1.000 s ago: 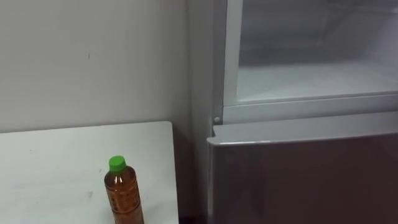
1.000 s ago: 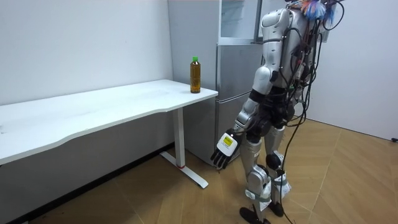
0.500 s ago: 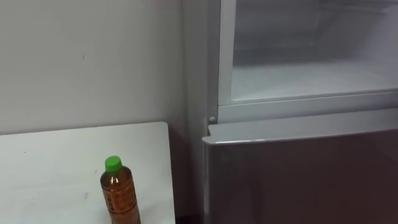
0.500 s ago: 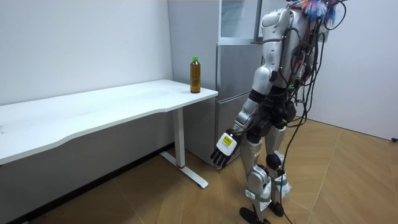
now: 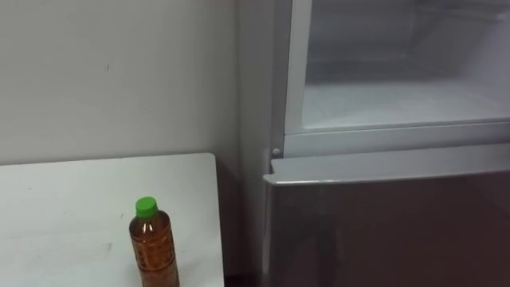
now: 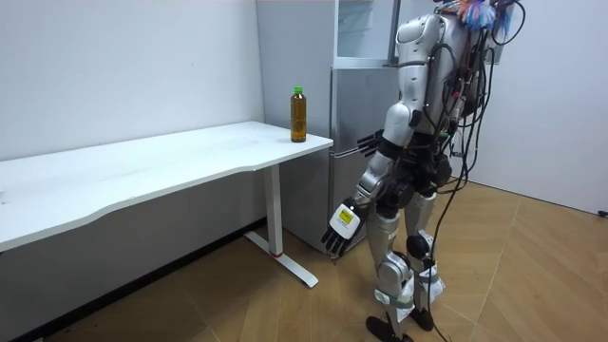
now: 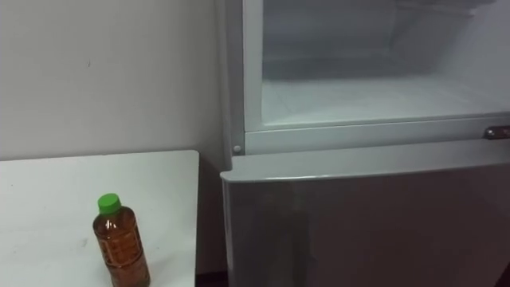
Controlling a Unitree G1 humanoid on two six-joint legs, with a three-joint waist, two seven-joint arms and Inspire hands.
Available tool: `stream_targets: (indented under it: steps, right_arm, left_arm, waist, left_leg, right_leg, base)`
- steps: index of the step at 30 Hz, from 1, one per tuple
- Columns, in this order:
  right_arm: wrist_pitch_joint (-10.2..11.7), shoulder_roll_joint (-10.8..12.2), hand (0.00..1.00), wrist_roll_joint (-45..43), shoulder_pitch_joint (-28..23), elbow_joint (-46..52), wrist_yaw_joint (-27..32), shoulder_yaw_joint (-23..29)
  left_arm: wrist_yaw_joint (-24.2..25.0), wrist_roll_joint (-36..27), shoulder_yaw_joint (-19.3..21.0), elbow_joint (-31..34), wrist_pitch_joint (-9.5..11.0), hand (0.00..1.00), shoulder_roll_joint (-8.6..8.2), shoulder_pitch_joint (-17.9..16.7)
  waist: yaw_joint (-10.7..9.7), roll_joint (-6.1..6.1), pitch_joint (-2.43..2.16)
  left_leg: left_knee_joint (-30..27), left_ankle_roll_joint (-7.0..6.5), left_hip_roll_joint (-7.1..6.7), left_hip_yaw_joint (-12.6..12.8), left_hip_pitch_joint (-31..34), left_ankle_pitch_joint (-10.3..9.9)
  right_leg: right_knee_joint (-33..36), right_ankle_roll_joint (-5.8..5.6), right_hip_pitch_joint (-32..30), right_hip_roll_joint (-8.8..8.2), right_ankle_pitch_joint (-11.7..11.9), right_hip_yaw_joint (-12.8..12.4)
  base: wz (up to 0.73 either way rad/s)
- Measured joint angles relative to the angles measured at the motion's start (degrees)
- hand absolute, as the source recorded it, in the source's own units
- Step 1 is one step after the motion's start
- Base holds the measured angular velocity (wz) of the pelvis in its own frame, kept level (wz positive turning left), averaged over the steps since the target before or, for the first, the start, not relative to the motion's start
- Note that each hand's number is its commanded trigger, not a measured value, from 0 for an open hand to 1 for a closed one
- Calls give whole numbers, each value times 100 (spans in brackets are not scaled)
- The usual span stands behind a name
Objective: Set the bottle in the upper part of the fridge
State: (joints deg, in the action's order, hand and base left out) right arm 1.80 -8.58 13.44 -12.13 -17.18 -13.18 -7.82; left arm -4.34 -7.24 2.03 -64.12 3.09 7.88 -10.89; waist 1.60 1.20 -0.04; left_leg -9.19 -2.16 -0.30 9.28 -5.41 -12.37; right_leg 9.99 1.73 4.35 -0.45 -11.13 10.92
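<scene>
Raised arm: since half a second ago the right robot hand (image 6: 369, 144) has come up in front of the waist; the bottle has stayed where it was.
Left eye view, bottle: the amber plastic bottle with a green cap (image 5: 153, 249) stands upright on the white desk (image 5: 64, 207), close to the desk's right edge, with nothing touching it.
Left eye view, fridge: the pale upper compartment (image 5: 398, 104) stands open with its floor bare; the glossy grey lower door (image 5: 382, 231) beneath it is closed.
Right eye view: same layout, with a narrow dark gap between the desk's right edge and the fridge side.
Room view, stance: the robot stands facing the tall grey fridge (image 6: 356, 95), with the desk's end to its left.
Room view, hands: the right robot hand is held out empty with fingers straight and spread, near the lower door; the left robot hand (image 6: 342, 226) hangs by the thigh, fingers loose, also empty.
Step in hand: reaching for the bottle, by my reading; no grasp yet.
Doing it well: the bottle is off to the left, so turn toward it first. Wrap the fingers around its body below the cap, since it is tall, narrow and tips easily. Lift it straight up, then carry it over the compartment's sill.
</scene>
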Motion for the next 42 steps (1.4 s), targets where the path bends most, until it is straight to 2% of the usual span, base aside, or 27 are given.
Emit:
stream_targets:
  steps: [2,5,8,11,13,15,18,20,21,27,33,37,42]
  right_arm:
    - [-19,-30,0,5,3,311,-127,6]
    - [-171,-76,0,15,-52,687,-207,12]
    - [-321,-88,0,6,-50,966,-228,-20]
    - [-402,-102,0,1,-42,1153,-246,-60]
    - [-504,-119,0,2,-42,1259,-246,-60]
    - [-706,-192,0,13,-42,1537,-251,-65]
    - [-811,-258,0,47,-9,1685,-248,-100]
    - [-834,-254,0,46,-9,1802,-248,-127]
    - [-857,-257,0,46,-8,1866,-247,-144]
    - [-941,-258,0,12,-5,2089,-245,-139]
    - [-941,-256,0,15,43,2292,-244,-189]
    - [-941,-253,0,21,69,2422,-241,-229]
    - [-941,-256,0,25,151,2440,-156,-239]
  left_arm:
    - [0,1,-1,4,7,0,3,10]
    - [0,-10,-7,1,11,0,17,-23]
    - [-18,0,-30,-5,10,0,50,-80]
    - [-40,27,-125,-8,-2,0,125,-91]
    - [-41,74,-131,-7,-12,0,157,-126]
    - [-42,128,-155,-33,-39,0,183,-139]
    - [-46,126,-218,-39,-103,0,185,-156]
    - [-46,134,-262,-53,-150,0,181,-187]
    - [-46,192,-307,-61,-177,0,181,-197]
    - [-46,414,-338,-260,-207,0,183,-138]
    - [-46,787,-413,-290,-406,0,174,-183]
    - [-46,969,-429,-284,-420,0,175,-179]
    - [-46,1051,-521,-281,-439,0,173,-142]
  waist:
    - [25,1,-1]
    - [45,-4,0]
    - [60,-13,20]
    - [195,-4,17]
    - [238,-2,17]
    - [322,-5,19]
    - [370,-2,20]
    - [379,-8,24]
    - [400,-34,41]
    - [503,-39,45]
    - [533,-39,45]
    - [571,-40,46]
    - [613,28,41]
  left_leg:
    - [2,-6,0,0,16,-4]
    - [-14,-10,2,0,77,-7]
    - [-21,-11,7,19,111,-6]
    - [-37,-7,46,121,147,-8]
    - [-45,3,60,138,149,-14]
    - [-48,7,71,141,164,-12]
    - [-62,17,79,140,180,-5]
    - [-70,20,82,138,187,-3]
    - [-98,20,84,139,205,-3]
    - [-160,21,83,76,296,-4]
    - [-245,22,93,-13,373,-3]
    - [-261,22,99,-19,390,-3]
    - [-259,30,100,-15,396,7]
  right_leg:
    - [-1,0,-16,1,0,-3]
    - [3,-6,-39,2,10,-14]
    - [18,0,-76,7,25,-24]
    - [71,27,-166,35,46,-87]
    - [68,37,-174,46,54,-110]
    - [79,55,-206,55,66,-104]
    - [80,67,-212,54,74,-72]
    - [81,72,-212,54,77,-66]
    - [76,77,-213,54,81,-60]
    - [86,87,-232,44,95,29]
    - [91,95,-236,35,100,88]
    - [90,98,-229,32,102,121]
    - [93,99,-224,15,102,185]
  base:
    - [0]
    - [-1]
    - [-6]
    - [-18]
    - [-10]
    - [-5]
    - [-1]
    - [0]
    - [0]
    - [5]
    - [8]
    - [3]
    - [5]
